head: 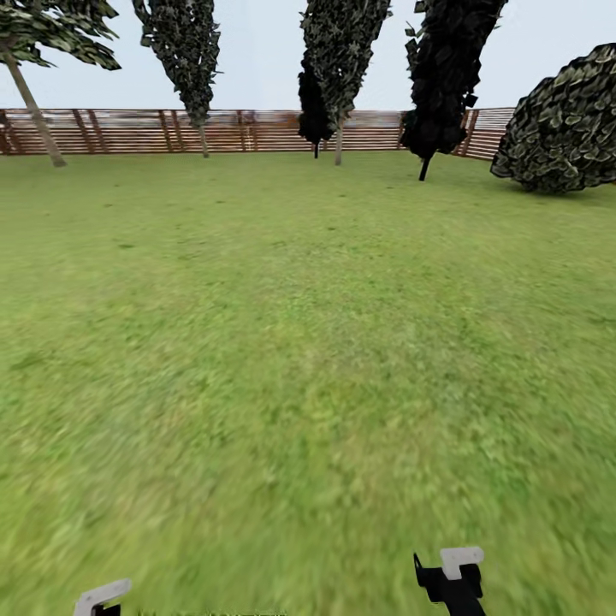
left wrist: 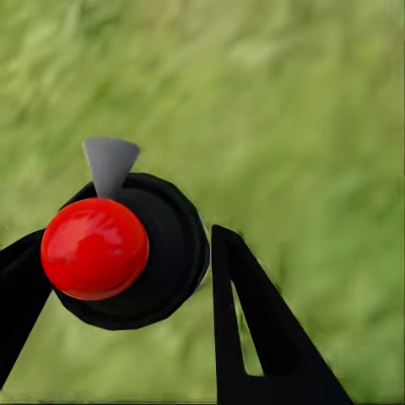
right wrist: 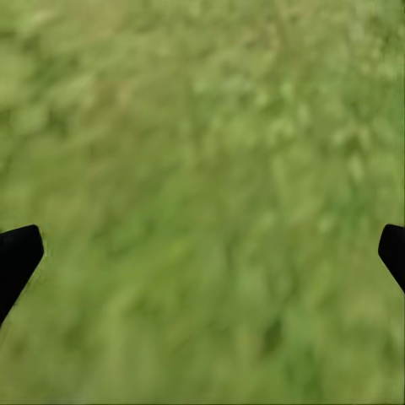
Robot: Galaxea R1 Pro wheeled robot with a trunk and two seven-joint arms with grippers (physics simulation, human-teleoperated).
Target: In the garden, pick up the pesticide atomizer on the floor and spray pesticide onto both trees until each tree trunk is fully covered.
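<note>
Atomizer (left wrist: 126,249) pickup looks done: in the left wrist view we see its black body with a red cap and grey nozzle sitting between the fingers of our left claw (left wrist: 126,278), which closes around it above the grass. Our right claw (right wrist: 202,253) hangs wide open over the lawn (head: 282,342) with nothing in it. In the head view we face open grass running to the wooden fence (head: 257,130), with dark conifers (head: 441,77) and a round bush (head: 565,128) along it. No thick grey-beige trunk stands ahead of us, so we judge both trees remain unsprayed; finding them and spraying each trunk is still to do.
</note>
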